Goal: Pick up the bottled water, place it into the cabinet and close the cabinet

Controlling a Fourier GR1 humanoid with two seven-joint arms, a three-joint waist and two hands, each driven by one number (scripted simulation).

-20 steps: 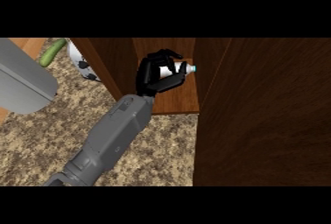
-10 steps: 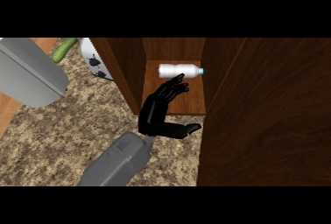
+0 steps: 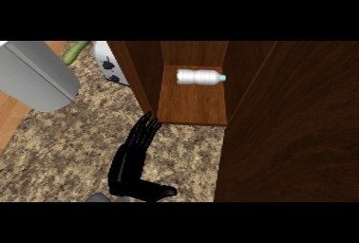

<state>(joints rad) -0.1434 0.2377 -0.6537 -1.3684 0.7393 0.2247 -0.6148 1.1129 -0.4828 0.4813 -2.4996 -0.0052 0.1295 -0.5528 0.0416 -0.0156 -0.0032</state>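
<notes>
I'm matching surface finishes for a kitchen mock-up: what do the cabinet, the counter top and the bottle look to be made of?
The dark brown cabinet looks like stained wood with a matte finish: grain streaks run along its panels. The speckled beige counter top resembles polished granite, mottled brown and tan. The small white water bottle with a teal cap seems plastic: pale and ribbed, though that is uncertain.

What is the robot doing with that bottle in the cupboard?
The bottled water lies on its side on the shelf inside the open cabinet. Nothing is holding it. One black robot hand shows, and I cannot tell whether it is the left or the right. It is open with straight fingers, over the speckled counter just outside the cabinet, touching nothing. The bottle is in; the cabinet door is not yet closed.
</notes>
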